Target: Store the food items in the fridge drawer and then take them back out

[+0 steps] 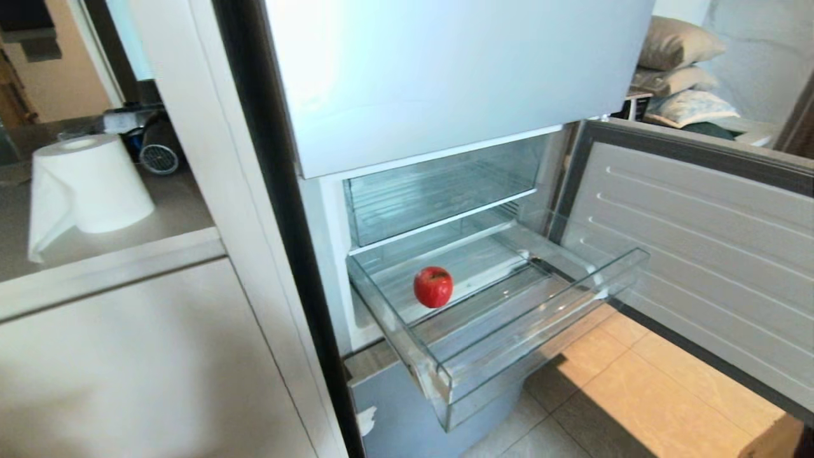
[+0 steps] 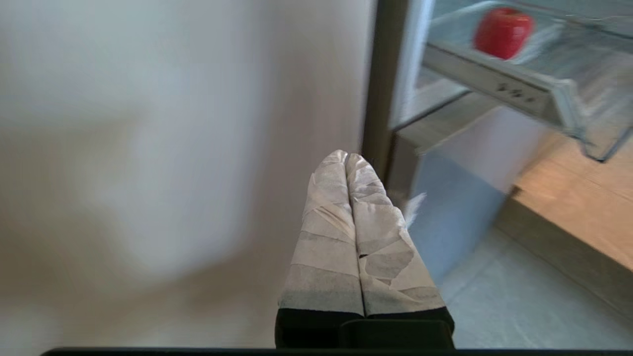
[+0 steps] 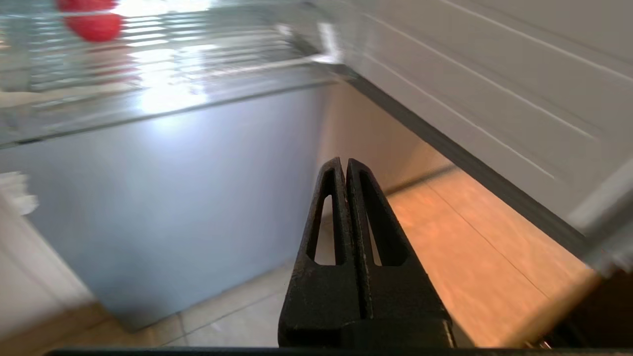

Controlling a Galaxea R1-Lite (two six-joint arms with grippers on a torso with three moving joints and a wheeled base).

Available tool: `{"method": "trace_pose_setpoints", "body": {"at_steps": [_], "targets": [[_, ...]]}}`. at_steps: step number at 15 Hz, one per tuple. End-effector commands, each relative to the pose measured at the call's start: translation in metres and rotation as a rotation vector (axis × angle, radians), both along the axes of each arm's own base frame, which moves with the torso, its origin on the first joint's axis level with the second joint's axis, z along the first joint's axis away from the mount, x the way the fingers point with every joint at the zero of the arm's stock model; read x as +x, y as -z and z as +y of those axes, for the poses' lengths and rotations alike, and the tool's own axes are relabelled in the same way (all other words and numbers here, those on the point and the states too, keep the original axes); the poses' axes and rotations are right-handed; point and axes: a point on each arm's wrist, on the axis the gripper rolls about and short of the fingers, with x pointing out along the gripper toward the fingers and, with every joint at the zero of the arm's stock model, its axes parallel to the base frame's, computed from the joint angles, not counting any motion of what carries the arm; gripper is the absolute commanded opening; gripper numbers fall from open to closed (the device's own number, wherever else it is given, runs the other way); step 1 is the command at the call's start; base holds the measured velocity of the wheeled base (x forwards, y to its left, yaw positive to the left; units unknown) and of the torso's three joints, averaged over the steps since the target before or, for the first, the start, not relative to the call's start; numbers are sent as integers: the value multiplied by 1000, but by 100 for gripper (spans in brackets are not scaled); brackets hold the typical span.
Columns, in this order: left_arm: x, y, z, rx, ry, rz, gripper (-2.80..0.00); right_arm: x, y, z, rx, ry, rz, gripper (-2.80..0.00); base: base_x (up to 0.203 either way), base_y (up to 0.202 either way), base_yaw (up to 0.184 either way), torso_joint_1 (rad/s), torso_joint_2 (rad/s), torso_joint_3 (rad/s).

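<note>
Fridge (image 1: 445,76): standing with its pale-blue upper panel shut and its lower door (image 1: 699,254) swinging wide to the robot's right, ribbed white lining facing out.

Bench (image 1: 127,216): running along the fridge's left side, carrying a paper-towel roll (image 1: 89,184).

Floor (image 1: 636,381): tan and pale tiles showing below the drawer.

Fridge drawer (image 1: 540,331): clear plastic, sitting pulled well out over the floor, with a smaller clear compartment (image 1: 439,191) above it.

Left claw (image 2: 347,163): tape-wrapped fingers pressing together, holding nothing, hanging low beside the cabinet wall, below and left of the drawer.

Right claw (image 3: 344,168): black fingers pressing together, holding nothing, hanging low in front of the blue lower panel, under the drawer's level. Neither arm is showing in the head view.

Apple (image 1: 433,286): shiny red, sitting alone on the drawer's ribbed floor toward its left rear, touching nothing else. No second fruit is showing in any view.

Step in hand, as a judgement: one fruit is lying stored, the drawer is standing open, and both arms are resting idle, so either the second fruit is awaiting storing or the taking-out is about to begin. Next move is calling for one claw to rise above the front wall, spread wider than the apple, and descend around it.
</note>
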Motion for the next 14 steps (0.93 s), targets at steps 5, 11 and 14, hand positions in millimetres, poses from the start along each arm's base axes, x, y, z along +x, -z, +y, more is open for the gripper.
{"method": "trace_pose_setpoints", "body": {"at_steps": [5, 11, 14], "targets": [[0, 0, 0, 0, 0, 1, -280, 0, 0, 0, -7, -4, -1, -280, -3, 7, -176, 7, 3, 4], [0, 0, 0, 0, 0, 3, -280, 26, -21, 0, 27, 49, 196, -280, -1, 2, -51, 2, 0, 3], [0, 0, 0, 0, 0, 3, -280, 68, -65, -14, 227, 325, 230, -280, 0, 0, 0, 0, 0, 0]]}}
